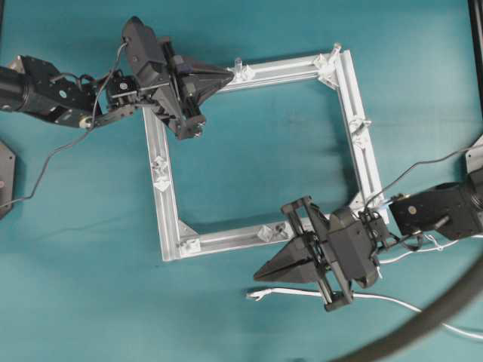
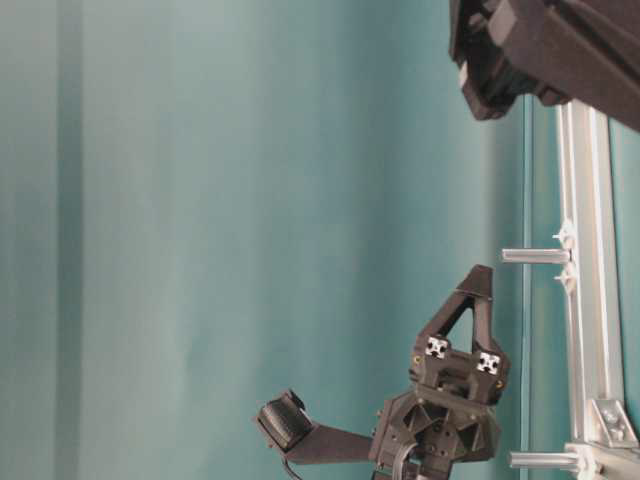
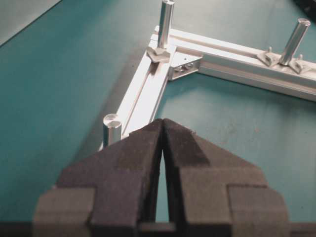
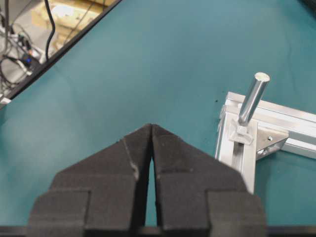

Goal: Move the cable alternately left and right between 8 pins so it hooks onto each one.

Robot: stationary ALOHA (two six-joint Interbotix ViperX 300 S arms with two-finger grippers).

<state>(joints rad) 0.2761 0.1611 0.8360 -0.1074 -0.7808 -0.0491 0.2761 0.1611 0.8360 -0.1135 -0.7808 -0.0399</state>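
The left gripper (image 1: 226, 75) is pointing to the right with its jaws pressed together. The right gripper (image 1: 260, 273) is pointing left, jaws together too, holding nothing.

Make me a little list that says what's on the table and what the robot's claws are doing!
frame: square, silver, flat on the teal table
pins: upright on the frame, none with cable on it
cable: white, on the table outside the frame, by the right gripper
left gripper: shut, empty, over the frame's top rail
right gripper: shut, empty, just above the cable's end
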